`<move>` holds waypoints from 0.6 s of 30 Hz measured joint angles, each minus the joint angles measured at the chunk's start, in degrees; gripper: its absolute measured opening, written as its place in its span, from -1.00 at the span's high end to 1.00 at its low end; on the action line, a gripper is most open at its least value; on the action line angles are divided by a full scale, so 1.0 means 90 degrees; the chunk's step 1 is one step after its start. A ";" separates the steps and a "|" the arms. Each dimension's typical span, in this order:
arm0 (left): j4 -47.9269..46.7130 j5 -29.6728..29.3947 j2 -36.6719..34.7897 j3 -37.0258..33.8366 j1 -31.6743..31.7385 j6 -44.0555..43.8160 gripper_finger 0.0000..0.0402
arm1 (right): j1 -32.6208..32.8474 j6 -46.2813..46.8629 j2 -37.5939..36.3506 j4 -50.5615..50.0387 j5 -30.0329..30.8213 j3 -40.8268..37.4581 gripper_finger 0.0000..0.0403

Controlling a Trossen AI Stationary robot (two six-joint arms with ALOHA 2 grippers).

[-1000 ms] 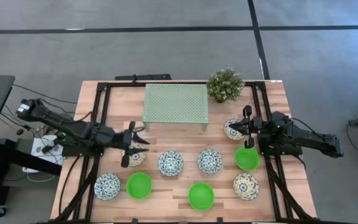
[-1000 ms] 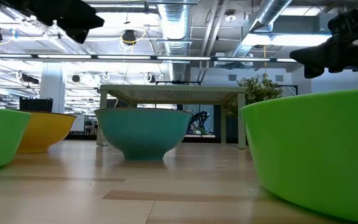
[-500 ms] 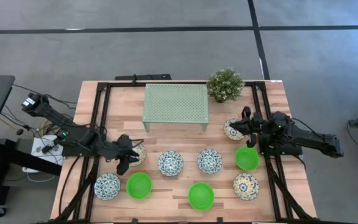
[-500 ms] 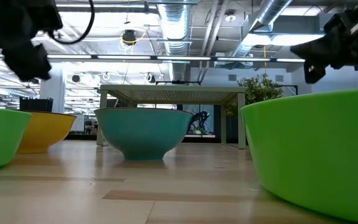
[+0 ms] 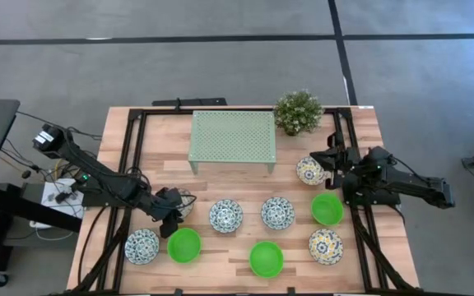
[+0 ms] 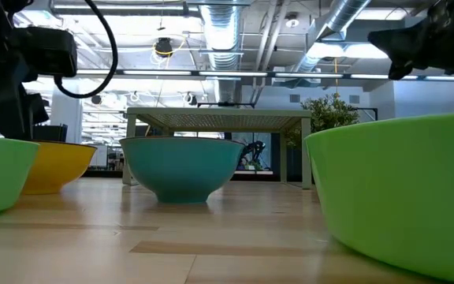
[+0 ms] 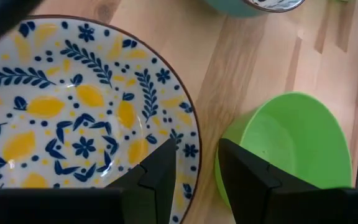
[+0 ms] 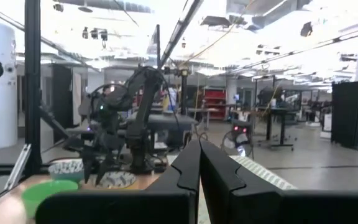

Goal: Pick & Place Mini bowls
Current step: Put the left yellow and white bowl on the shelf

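My left gripper (image 7: pixel 194 168) is down at the left-hand white mini bowl with yellow and blue flowers (image 7: pixel 73 118), its fingers parted narrowly across the rim, beside a plain bright green mini bowl (image 7: pixel 291 149). My right gripper (image 5: pixel 329 158) hovers, fingers closed and empty, over the patterned bowl (image 5: pixel 309 171) at the right.
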 joint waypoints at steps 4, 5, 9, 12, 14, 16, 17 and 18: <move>-0.0001 -0.0036 -0.0002 0.0000 0.0034 -0.0007 0.39 | 0.0000 -0.0089 0.0223 0.0213 0.0001 0.0035 0.90; 0.0000 -0.0054 -0.0002 0.0000 0.0036 -0.0007 0.39 | 0.0000 -0.0088 0.0319 0.0317 -0.0003 0.0091 0.86; -0.0033 -0.0178 0.0061 0.0000 0.0034 0.0007 0.39 | 0.0058 0.0032 0.0833 0.0430 -0.0007 0.0422 0.65; -0.0024 -0.0185 0.0252 0.0000 0.0034 0.0109 0.39 | 0.0150 0.0334 0.1411 0.0468 -0.0006 0.0638 0.50; -0.0023 -0.0143 0.0408 0.0000 0.0034 0.0118 0.39 | 0.0204 0.0574 0.1879 0.0709 -0.0002 0.0746 0.44; -0.0026 -0.0127 0.0587 0.0000 0.0033 0.0126 0.40 | 0.0260 0.0813 0.2358 0.0972 -0.0002 0.0848 0.39; 0.0005 -0.0146 0.0662 0.0006 0.0032 0.0131 0.42 | 0.0282 0.0923 0.2590 0.1072 -0.0002 0.0912 0.37; 0.0037 -0.0170 0.0741 0.0022 0.0032 0.0142 0.44 | 0.0316 0.1047 0.2820 0.1092 0.0001 0.0996 0.36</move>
